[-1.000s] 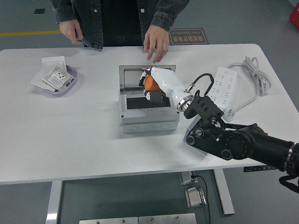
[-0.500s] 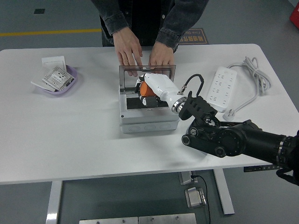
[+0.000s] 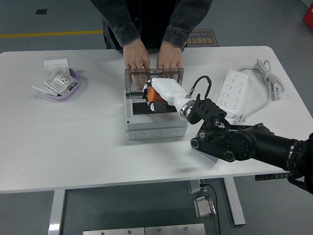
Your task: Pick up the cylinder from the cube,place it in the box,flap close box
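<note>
- The bench (image 3: 73, 142) is a smooth, matte white slab with rounded corners.
- The box (image 3: 155, 122) lies under and in front of the right hand; it is a grey, hard-looking rectangular case with a dark inside, its clear flap (image 3: 132, 78) standing upright on the hand's far side.
- A person's two hands (image 3: 137, 61) are behind the flap, just beyond the right hand.
- The right hand (image 3: 159, 93), white-shelled and glossy, has its fingers curled around the cylinder (image 3: 154, 93) above the box's opening.
- The cylinder is orange and smooth; mostly hidden in the grasp, so its long axis cannot be told.
</note>
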`<state>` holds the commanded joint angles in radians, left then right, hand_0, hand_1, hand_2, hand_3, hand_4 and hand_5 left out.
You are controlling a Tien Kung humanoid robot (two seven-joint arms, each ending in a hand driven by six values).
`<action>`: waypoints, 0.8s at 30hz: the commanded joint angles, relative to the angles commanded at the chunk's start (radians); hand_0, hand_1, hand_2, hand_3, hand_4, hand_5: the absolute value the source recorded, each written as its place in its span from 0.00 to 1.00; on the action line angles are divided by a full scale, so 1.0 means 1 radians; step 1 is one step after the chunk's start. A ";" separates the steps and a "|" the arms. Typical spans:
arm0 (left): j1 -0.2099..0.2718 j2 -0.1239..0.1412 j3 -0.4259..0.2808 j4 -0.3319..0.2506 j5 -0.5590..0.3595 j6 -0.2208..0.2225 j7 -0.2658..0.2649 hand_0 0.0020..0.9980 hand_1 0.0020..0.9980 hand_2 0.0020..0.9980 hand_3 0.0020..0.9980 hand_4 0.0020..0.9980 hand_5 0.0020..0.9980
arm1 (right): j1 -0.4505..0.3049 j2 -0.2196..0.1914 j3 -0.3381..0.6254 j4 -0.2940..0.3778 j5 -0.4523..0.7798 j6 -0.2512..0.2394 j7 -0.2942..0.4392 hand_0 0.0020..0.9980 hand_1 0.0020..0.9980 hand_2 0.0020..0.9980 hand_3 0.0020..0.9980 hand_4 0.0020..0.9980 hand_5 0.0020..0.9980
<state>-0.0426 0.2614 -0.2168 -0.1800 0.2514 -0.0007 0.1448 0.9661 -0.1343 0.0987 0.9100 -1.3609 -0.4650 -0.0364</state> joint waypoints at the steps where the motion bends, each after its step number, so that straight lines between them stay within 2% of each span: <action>1: 0.000 0.000 -0.005 0.000 0.004 0.000 0.001 0.65 0.71 0.61 0.60 0.62 0.21 | 0.000 0.000 0.002 0.001 -0.003 0.003 0.000 0.00 0.16 0.41 0.36 0.15 0.00; 3: -0.002 0.000 -0.004 0.000 0.004 0.000 0.001 0.65 0.71 0.61 0.60 0.62 0.21 | -0.001 -0.001 0.005 0.004 -0.003 0.006 0.001 0.00 0.16 0.41 0.36 0.15 0.00; 4: -0.003 -0.001 -0.005 0.000 0.005 0.000 0.001 0.65 0.71 0.61 0.60 0.62 0.21 | -0.001 -0.002 0.006 0.006 -0.002 0.007 0.002 0.25 0.40 0.58 0.65 0.67 0.24; 9: -0.007 -0.001 0.023 0.000 -0.020 0.001 -0.005 0.65 0.71 0.61 0.60 0.62 0.21 | -0.004 -0.005 0.009 0.007 0.004 0.007 0.005 0.25 0.40 0.58 0.65 0.67 0.24; 10: -0.007 -0.001 0.026 0.000 -0.022 0.001 -0.006 0.65 0.71 0.60 0.60 0.61 0.20 | -0.004 -0.005 0.009 0.007 0.006 0.007 0.006 0.61 0.60 0.63 0.66 0.89 0.39; 15: -0.009 -0.002 0.036 0.000 -0.029 0.001 -0.006 0.65 0.71 0.60 0.60 0.61 0.20 | -0.008 -0.005 0.011 0.006 0.014 0.004 0.013 0.61 0.60 0.63 0.66 0.89 0.39; 16: -0.009 -0.003 0.043 0.000 -0.036 0.001 -0.007 0.65 0.71 0.60 0.59 0.61 0.20 | -0.009 -0.005 0.011 0.006 0.016 0.003 0.014 0.65 0.61 0.63 0.66 0.91 0.41; 20: -0.010 -0.006 0.063 0.000 -0.052 0.001 -0.010 0.65 0.71 0.60 0.59 0.61 0.20 | -0.015 -0.006 0.013 0.003 0.018 0.000 0.018 0.65 0.61 0.63 0.66 0.91 0.41; 24: -0.008 -0.009 0.050 0.000 -0.036 0.001 -0.006 0.65 0.71 0.60 0.59 0.61 0.20 | -0.028 -0.019 0.035 0.017 0.006 -0.001 0.017 0.67 0.61 0.63 0.66 0.91 0.43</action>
<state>-0.0504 0.2527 -0.1671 -0.1800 0.2152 0.0007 0.1390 0.9379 -0.1535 0.1334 0.9270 -1.3553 -0.4660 -0.0190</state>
